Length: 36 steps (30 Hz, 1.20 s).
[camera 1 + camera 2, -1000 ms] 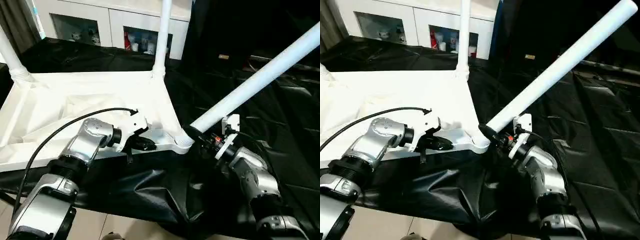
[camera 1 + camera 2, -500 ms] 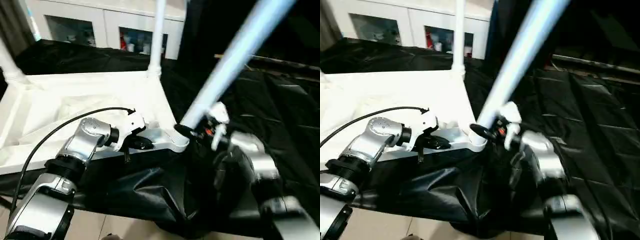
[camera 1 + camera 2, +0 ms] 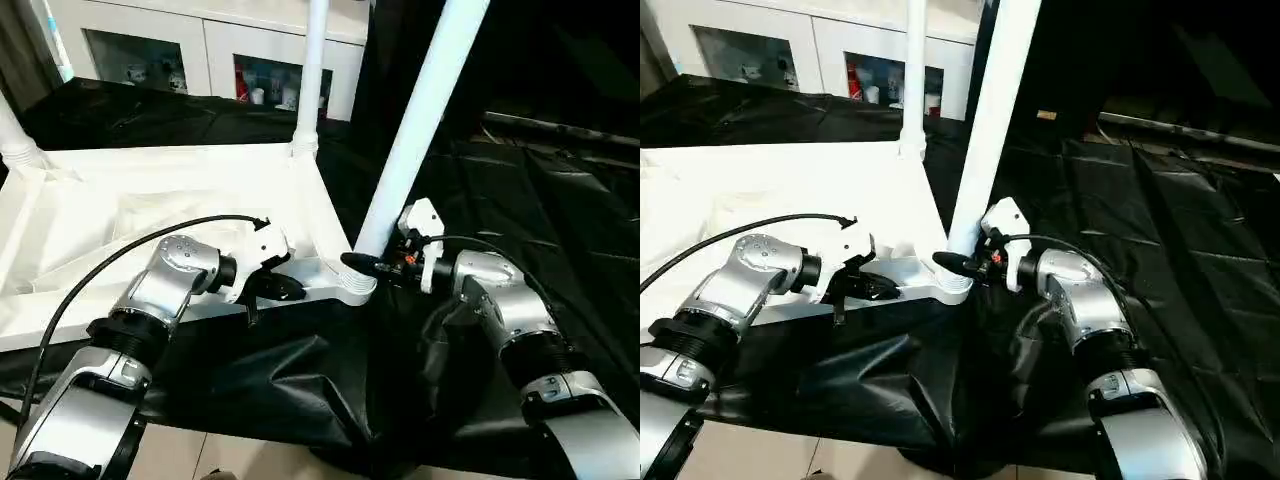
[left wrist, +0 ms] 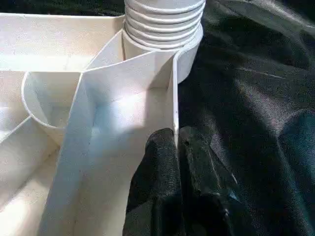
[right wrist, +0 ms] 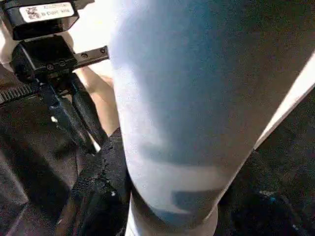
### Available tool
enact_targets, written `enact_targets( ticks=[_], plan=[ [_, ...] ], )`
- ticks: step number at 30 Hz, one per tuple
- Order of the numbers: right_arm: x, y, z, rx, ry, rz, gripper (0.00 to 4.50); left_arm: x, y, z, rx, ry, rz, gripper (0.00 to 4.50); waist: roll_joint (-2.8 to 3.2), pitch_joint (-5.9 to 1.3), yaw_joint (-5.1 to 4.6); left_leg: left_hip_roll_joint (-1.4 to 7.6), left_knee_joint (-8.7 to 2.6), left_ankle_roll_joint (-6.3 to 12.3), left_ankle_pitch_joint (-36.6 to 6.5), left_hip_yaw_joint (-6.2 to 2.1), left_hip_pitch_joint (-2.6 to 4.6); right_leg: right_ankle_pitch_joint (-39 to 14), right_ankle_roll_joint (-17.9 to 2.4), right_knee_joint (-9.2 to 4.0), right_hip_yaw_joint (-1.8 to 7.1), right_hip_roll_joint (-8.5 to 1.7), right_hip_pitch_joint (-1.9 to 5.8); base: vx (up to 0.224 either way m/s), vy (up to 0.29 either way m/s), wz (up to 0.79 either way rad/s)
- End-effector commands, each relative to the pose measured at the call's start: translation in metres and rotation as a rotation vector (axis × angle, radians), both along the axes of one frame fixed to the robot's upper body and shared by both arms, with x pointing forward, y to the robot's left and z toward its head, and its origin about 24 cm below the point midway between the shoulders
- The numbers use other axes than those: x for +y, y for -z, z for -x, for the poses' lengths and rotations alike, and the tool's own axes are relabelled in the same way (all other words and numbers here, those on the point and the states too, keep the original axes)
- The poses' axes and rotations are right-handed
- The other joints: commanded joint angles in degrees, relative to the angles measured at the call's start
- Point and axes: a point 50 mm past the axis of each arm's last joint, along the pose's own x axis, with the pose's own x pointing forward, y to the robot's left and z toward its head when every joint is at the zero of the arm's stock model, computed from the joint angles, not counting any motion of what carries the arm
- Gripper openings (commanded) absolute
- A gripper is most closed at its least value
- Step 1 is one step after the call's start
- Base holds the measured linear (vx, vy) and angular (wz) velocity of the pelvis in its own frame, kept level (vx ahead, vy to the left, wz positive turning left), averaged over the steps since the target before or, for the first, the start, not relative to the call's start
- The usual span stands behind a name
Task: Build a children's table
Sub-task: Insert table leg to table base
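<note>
The children's table lies upside down: its white ribbed tabletop (image 3: 120, 215) rests on the black-draped work table. Two white legs stand in its far corners, one (image 3: 14, 125) at the left and one (image 3: 313, 70) in the middle. A third leg (image 3: 425, 110) rises nearly upright from the near right corner socket (image 3: 352, 285). My right gripper (image 3: 368, 262) is shut on this leg just above the socket. My left gripper (image 3: 278, 289) is shut on the tabletop's near rim (image 4: 174, 105), a black finger (image 4: 157, 162) on each side of the thin wall.
Black cloth (image 3: 570, 200) covers the work table to the right and hangs over its front edge (image 3: 300, 390). A white cabinet (image 3: 200, 55) with glass doors stands behind. A black cable (image 3: 150, 245) loops over my left forearm.
My right arm has swung the near leg from leaning far right to nearly upright in the corner socket. The left gripper has kept its hold on the rim.
</note>
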Motion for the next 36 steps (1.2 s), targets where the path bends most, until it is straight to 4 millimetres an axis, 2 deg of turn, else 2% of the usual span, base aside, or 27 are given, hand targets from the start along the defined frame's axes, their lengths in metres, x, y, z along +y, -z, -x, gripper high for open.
enact_targets(
  ticks=[1, 7, 10, 17, 19, 21, 22, 23, 24, 26, 27, 28, 29, 30, 31, 32, 36],
  plan=[
    [-0.008, 0.054, 0.028, 0.258, -0.035, 0.089, 1.88, -0.006, -0.006, 0.001, -0.018, 0.046, 0.015, 0.00, 1.13, -2.34, -0.11, 2.30, -3.72, 1.85, -10.76, -0.55, 0.08, -4.95, -13.07, -3.92, 3.59, -4.03, 1.83, 0.000, 0.000, 0.00],
    [-0.009, 0.054, 0.037, 0.291, -0.139, 0.042, 1.88, -0.008, -0.007, 0.009, 0.026, 0.144, 0.041, 0.00, 1.13, -2.58, 0.05, 2.31, -3.42, 3.30, -8.57, -0.42, 0.14, 0.79, -14.84, -3.31, 3.50, -3.89, 2.06, 0.000, 0.000, 0.00],
    [-0.010, 0.056, 0.041, 0.305, -0.195, 0.061, 1.88, -0.007, -0.007, 0.014, 0.069, 0.195, 0.040, 0.00, 1.15, -2.56, 0.22, 2.42, -3.41, 3.64, -8.26, -0.36, 0.09, 1.67, -15.22, -3.15, 3.40, -3.83, 2.13, 0.000, 0.000, 0.00],
    [-0.013, 0.059, 0.042, 0.290, -0.203, 0.104, 1.88, -0.008, -0.006, 0.007, 0.022, 0.135, 0.010, 0.00, 1.02, -2.45, 0.26, 2.45, -3.61, 1.91, -11.44, -0.45, 0.30, -3.12, -14.49, -3.64, 3.51, -4.02, 1.94, 0.000, 0.000, 0.00],
    [-0.012, 0.060, 0.041, 0.281, -0.185, 0.111, 1.88, -0.008, -0.005, 0.004, 0.007, 0.105, 0.003, 0.00, 1.00, -2.30, 0.28, 2.44, -3.71, 1.65, -12.73, -0.45, 0.46, -5.09, -14.10, -3.93, 3.51, -4.04, 1.72, 0.000, 0.000, 0.00],
    [-0.013, 0.064, 0.037, 0.262, -0.103, 0.137, 1.88, -0.008, -0.006, -0.004, -0.032, 0.019, -0.012, 0.00, 0.73, -2.07, 0.32, 2.42, -3.93, 0.86, -15.23, -0.51, 0.65, -10.33, -12.71, -4.54, 3.58, -4.11, 1.41, 0.000, 0.000, 0.00],
    [-0.013, 0.064, 0.036, 0.257, -0.083, 0.139, 1.88, -0.008, -0.006, -0.005, -0.037, 0.003, -0.013, 0.00, 0.80, -1.99, 0.35, 2.40, -3.94, 0.58, -16.17, -0.54, 0.75, -12.05, -12.36, -4.69, 3.60, -4.16, 1.29, 0.000, 0.000, 0.00],
    [-0.014, 0.065, 0.032, 0.243, 0.000, 0.140, 1.88, -0.009, -0.008, -0.010, -0.055, -0.051, -0.012, 0.00, 0.56, -1.62, 0.25, 2.34, -4.11, 0.08, -18.78, -0.68, 0.77, -17.91, -10.85, -5.30, 3.53, -4.27, 1.04, 0.000, 0.000, 0.00],
    [-0.014, 0.066, 0.029, 0.233, 0.051, 0.132, 1.88, -0.009, -0.009, -0.013, -0.062, -0.080, -0.010, 0.00, 0.75, -1.50, 0.27, 2.30, -4.11, -0.75, -21.73, -0.99, 1.19, -24.51, -8.97, -5.92, 3.44, -4.49, 0.71, 0.000, 0.000, 0.00],
    [-0.014, 0.066, 0.027, 0.224, 0.094, 0.121, 1.88, -0.010, -0.010, -0.016, -0.067, -0.103, -0.006, 0.00, 0.55, -1.54, 0.10, 2.31, -4.21, -1.37, -23.24, -1.40, 1.15, -29.41, -6.78, -6.51, 3.33, -4.74, 0.55, -0.057, 0.002, -0.02],
    [-0.014, 0.067, 0.028, 0.237, 0.089, 0.107, 1.88, -0.010, -0.011, -0.016, -0.066, -0.097, 0.001, 0.00, 0.53, -1.55, 0.00, 2.34, -4.25, -1.38, -23.33, -1.50, 1.01, -29.92, -6.26, -6.55, 3.30, -4.71, 0.59, -0.055, 0.006, -0.04],
    [-0.013, 0.067, 0.029, 0.244, 0.081, 0.102, 1.88, -0.011, -0.011, -0.015, -0.064, -0.090, 0.006, 0.00, 0.48, -1.69, -0.09, 2.35, -4.43, -1.10, -22.33, -1.68, 0.51, -29.04, -5.82, -6.47, 3.27, -4.66, 0.92, 0.000, 0.000, 0.00],
    [-0.012, 0.068, 0.030, 0.248, 0.073, 0.099, 1.88, -0.011, -0.011, -0.015, -0.062, -0.084, 0.009, 0.00, 0.50, -1.81, -0.09, 2.44, -4.48, -0.84, -21.40, -1.66, 0.36, -26.73, -6.07, -6.31, 3.36, -4.58, 0.91, 0.000, 0.000, 0.00],
    [-0.012, 0.068, 0.030, 0.249, 0.070, 0.099, 1.88, -0.011, -0.011, -0.015, -0.060, -0.079, 0.009, 0.00, 0.71, -1.80, -0.05, 2.44, -4.50, -0.73, -21.27, -1.60, 0.43, -25.54, -6.42, -6.24, 3.40, -4.49, 0.77, 0.000, 0.000, 0.00],
    [-0.012, 0.069, 0.031, 0.250, 0.065, 0.101, 1.88, -0.012, -0.011, -0.014, -0.055, -0.064, 0.009, 0.00, 0.64, -1.83, -0.09, 2.48, -4.42, -0.59, -21.32, -1.43, 0.65, -23.33, -7.34, -6.10, 3.47, -4.37, 0.55, 0.000, 0.000, 0.00],
    [-0.011, 0.069, 0.031, 0.250, 0.065, 0.101, 1.88, -0.012, -0.010, -0.013, -0.051, -0.057, 0.010, 0.00, 0.80, -1.84, -0.05, 2.44, -4.39, -0.31, -20.90, -1.25, 0.62, -20.83, -8.50, -5.92, 3.57, -4.31, 0.59, 0.000, 0.000, 0.00],
    [-0.011, 0.070, 0.030, 0.250, 0.074, 0.104, 1.88, -0.012, -0.009, -0.012, -0.044, -0.051, 0.007, 0.00, 0.76, -1.88, -0.08, 2.41, -4.40, -0.10, -20.24, -1.19, 0.52, -19.43, -9.16, -5.69, 3.53, -4.25, 0.75, 0.000, 0.000, 0.00]
  ],
)
